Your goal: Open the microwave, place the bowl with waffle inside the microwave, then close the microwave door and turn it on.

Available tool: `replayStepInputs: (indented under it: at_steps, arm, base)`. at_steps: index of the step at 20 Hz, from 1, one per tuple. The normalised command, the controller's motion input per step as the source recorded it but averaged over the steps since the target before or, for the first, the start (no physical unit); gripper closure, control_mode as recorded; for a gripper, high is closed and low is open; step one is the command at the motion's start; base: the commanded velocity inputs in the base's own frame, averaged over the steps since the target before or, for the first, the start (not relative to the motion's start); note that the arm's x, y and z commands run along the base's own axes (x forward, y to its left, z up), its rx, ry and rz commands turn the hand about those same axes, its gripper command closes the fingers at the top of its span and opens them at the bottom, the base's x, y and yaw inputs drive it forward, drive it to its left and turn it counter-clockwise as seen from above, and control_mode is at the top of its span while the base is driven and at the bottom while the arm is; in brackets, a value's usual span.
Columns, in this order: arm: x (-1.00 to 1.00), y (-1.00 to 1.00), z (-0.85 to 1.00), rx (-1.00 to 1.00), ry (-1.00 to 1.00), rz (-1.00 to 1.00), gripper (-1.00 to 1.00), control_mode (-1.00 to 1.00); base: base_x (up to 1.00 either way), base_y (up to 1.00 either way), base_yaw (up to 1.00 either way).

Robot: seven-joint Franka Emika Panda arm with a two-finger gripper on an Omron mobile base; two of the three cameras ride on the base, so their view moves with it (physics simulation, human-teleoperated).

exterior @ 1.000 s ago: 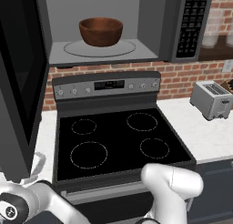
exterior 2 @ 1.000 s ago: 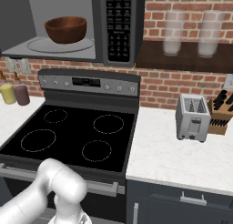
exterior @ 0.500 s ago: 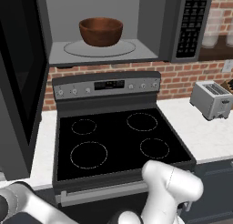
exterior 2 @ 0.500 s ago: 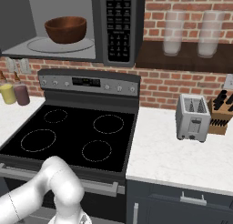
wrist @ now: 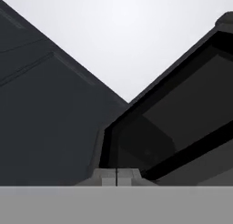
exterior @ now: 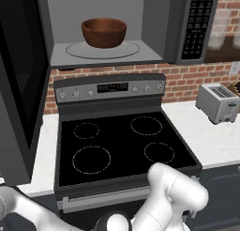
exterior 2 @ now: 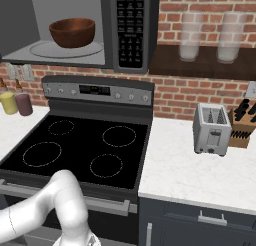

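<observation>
The microwave (exterior: 161, 28) (exterior 2: 112, 62) hangs open above the stove. Its door (exterior: 21, 84) is swung out wide to the left. The reddish-brown bowl (exterior: 104, 32) (exterior 2: 73, 32) stands upright on the round glass turntable (exterior: 126, 50) inside. The waffle is hidden behind the bowl's wall. My arm is folded low in front of the stove, its white elbow (exterior: 180, 192) (exterior 2: 62, 190) at the bottom of both base views. In the hand view my gripper (wrist: 116, 178) is shut with nothing in it, its tips pressed together, facing dark grey panels against a pale background.
A black stove (exterior: 122, 145) (exterior 2: 75, 150) with a silver control panel sits below the microwave. On the right counter are a toaster (exterior: 218, 102) (exterior 2: 212, 128) and a knife block (exterior 2: 242, 122). Two bottles (exterior 2: 15, 97) stand at the left, and glass jars (exterior 2: 192, 35) on a shelf.
The arm has shifted slightly; its white elbow sits a little higher in both base views. Bowl and door are unmoved.
</observation>
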Motion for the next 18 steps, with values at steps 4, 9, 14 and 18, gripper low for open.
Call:
replayStepInputs:
  at_steps: [4, 9, 14, 18]
  arm:
    - [-0.01, -0.01, 0.36, 0.0, -0.13, 0.0, 1.0, -1.0]
    - [0.0, -0.08, 0.42, 0.05, -0.04, 0.0, 1.0, -1.0]
    - [-0.06, -0.41, 0.36, 0.19, 0.0, 0.0, 1.0, -1.0]
    - [-0.21, -0.74, 0.35, 0.29, -0.01, 0.04, 1.0, -1.0]
  base:
    - [0.0, 0.0, 0.0]
    - [0.0, 0.0, 0.0]
    - [0.0, 0.0, 0.0]
    - [0.0, 0.0, 0.0]
